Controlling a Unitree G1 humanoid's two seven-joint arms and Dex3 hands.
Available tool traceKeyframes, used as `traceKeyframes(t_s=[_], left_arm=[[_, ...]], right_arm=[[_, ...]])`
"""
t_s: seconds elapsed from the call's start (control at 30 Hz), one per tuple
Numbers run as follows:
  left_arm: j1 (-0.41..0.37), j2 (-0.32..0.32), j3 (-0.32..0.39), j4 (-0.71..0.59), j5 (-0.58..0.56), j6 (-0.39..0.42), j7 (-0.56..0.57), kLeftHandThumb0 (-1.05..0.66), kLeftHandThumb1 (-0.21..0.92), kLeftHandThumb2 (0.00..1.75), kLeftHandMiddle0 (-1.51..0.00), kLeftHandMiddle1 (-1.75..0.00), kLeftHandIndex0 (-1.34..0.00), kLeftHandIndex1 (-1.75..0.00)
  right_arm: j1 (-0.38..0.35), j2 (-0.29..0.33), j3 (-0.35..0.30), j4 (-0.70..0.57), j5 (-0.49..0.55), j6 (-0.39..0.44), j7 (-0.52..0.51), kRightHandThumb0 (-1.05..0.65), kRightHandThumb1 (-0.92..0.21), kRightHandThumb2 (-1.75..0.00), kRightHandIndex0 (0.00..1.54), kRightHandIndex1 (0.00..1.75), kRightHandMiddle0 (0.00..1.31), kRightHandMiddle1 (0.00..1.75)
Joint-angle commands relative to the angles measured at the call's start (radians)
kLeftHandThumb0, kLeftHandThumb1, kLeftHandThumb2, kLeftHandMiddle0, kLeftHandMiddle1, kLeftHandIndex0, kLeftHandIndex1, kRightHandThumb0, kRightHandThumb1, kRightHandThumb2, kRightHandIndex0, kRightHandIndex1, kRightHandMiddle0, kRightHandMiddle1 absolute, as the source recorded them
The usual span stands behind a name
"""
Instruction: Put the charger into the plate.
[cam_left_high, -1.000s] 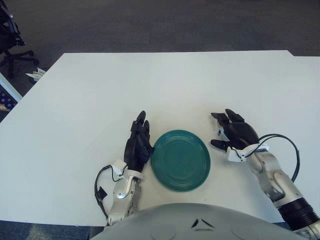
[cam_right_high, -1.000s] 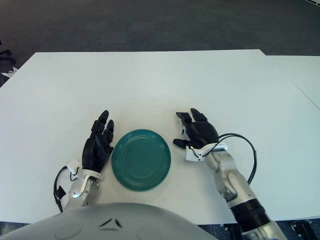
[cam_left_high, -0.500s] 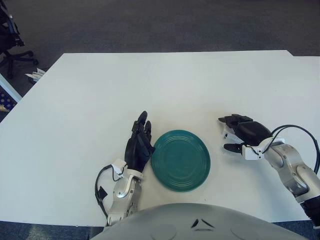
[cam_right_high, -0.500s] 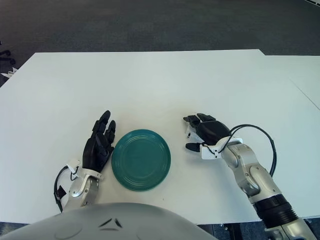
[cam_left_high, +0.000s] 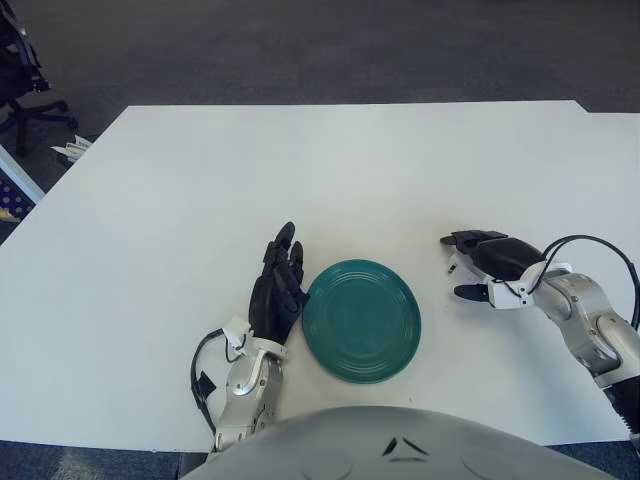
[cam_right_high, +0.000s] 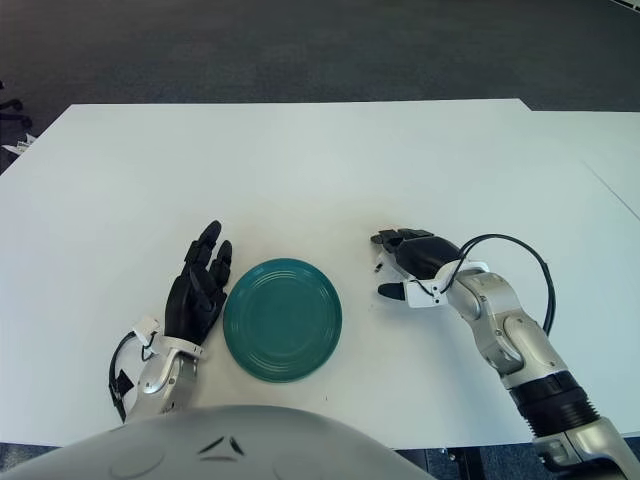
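While the right hand (cam_left_high: 480, 268) is nearly open over the white table, left hand (cam_left_high: 278, 290) open beside empty teal plate (cam_left_high: 361, 320).

The light is bright and even, coming from above. The white surface (cam_left_high: 330, 170) looks almost washed out, with only small soft shadows under objects. The dark floor (cam_left_high: 300, 50) beyond stays dim. Everything is in focus.

A green plate (cam_left_high: 361, 320) sits near the desk's (cam_left_high: 300, 170) near edge, between left robot hand (cam_left_high: 278, 290) and right robot hand (cam_left_high: 485, 265).
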Motion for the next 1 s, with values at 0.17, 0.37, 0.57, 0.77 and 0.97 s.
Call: traceKeyframes(t_s=[0.17,0.37,0.57,0.77,0.97], left_arm=[[0.008,-0.017,0.010,0.020,-0.001,0.004,-0.012,-1.05,0.92,1.07,0.00,0.00,-0.03,-0.52],[0.011,-0.019,0.014,0.015,0.017,-0.001,0.004,-1.05,0.92,1.06,0.00,0.00,-0.03,-0.53],[0.012,-0.018,0.016,0.020,0.033,-0.014,0.007,-1.05,0.92,1.06,0.00,0.00,-0.02,-0.53],[0.007,-0.011,0.019,0.025,0.042,-0.017,0.003,-1.05,0.92,1.05,0.00,0.00,0.00,-0.46],[0.009,-0.011,0.025,0.023,0.028,-0.014,-0.009,-1.05,0.92,1.03,0.00,0.00,-0.02,-0.42]], right_arm=[[-0.039,0.013,0.019,0.067,-0.009,0.027,0.000,-0.93,-0.92,-0.69,0.20,0.00,0.00,0.60],[-0.056,0.024,0.030,0.085,-0.006,0.032,-0.002,-0.94,-0.92,-0.70,0.19,0.00,0.00,0.60],[-0.069,0.042,0.038,0.108,-0.004,0.036,-0.009,-0.94,-0.92,-0.72,0.20,0.00,0.00,0.63],[-0.070,0.055,0.044,0.129,-0.003,0.038,-0.024,-0.96,-0.92,-0.73,0.20,0.00,0.00,0.65],[-0.069,0.082,0.067,0.169,-0.019,0.033,-0.069,-0.96,-0.92,-0.73,0.20,0.00,0.00,0.67]])
